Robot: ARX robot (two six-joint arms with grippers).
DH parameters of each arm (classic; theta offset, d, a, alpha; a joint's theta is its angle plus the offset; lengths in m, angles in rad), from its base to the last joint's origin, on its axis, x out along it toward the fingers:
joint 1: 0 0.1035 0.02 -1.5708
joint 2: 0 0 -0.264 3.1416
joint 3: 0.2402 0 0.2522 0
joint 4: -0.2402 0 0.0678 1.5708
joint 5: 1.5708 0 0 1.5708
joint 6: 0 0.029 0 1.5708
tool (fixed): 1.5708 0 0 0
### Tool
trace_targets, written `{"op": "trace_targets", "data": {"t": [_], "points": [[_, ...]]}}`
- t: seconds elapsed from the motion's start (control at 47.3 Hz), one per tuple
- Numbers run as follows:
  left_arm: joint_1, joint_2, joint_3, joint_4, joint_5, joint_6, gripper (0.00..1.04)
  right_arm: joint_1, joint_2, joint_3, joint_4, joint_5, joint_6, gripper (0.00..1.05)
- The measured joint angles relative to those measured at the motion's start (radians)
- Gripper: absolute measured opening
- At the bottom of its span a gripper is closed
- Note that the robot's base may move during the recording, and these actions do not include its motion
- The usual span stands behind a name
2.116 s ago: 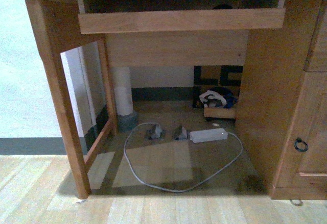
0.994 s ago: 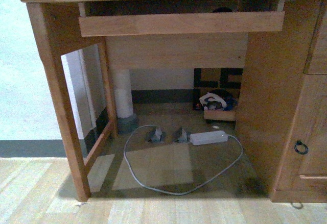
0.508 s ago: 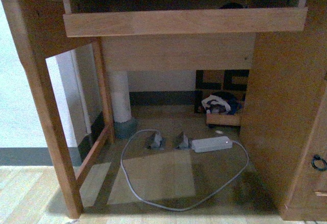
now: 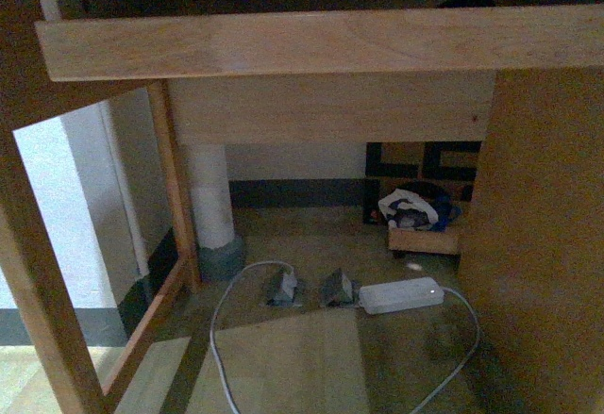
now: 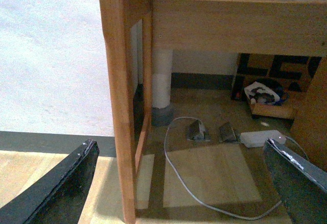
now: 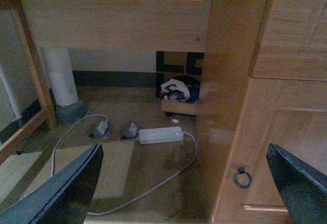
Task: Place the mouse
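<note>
The mouse [image 4: 467,1] shows only as a small black rounded top peeking over the front board of the desk's pull-out tray [image 4: 321,41] in the front view; the rest of it is hidden. It does not appear in either wrist view. My left gripper [image 5: 179,193] is open and empty, low in front of the desk's left leg [image 5: 118,101]. My right gripper [image 6: 181,188] is open and empty, facing the desk's kneehole and the right-hand cabinet [image 6: 265,132]. Neither gripper is in the front view.
On the floor under the wooden desk lie a white power adapter [image 4: 401,294] with a looping grey cable [image 4: 222,339], two grey plugs [image 4: 281,287] and a small box of cloth [image 4: 415,211]. A white pipe [image 4: 209,197] stands at the back left. The cabinet door has a ring pull [image 6: 242,178].
The front view has moved closer to the desk: the tray board and the kneehole now fill the frame, and the desktop edge has slid out of view.
</note>
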Motion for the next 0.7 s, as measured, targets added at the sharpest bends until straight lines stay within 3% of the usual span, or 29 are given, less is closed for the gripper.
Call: {"op": "trace_targets", "data": {"t": [0.698], "points": [[0.000, 0.000, 0.000, -0.001, 0.000, 0.000, 0.98, 0.000, 0.000, 0.000, 0.000, 0.001, -0.002, 0.98]]}}
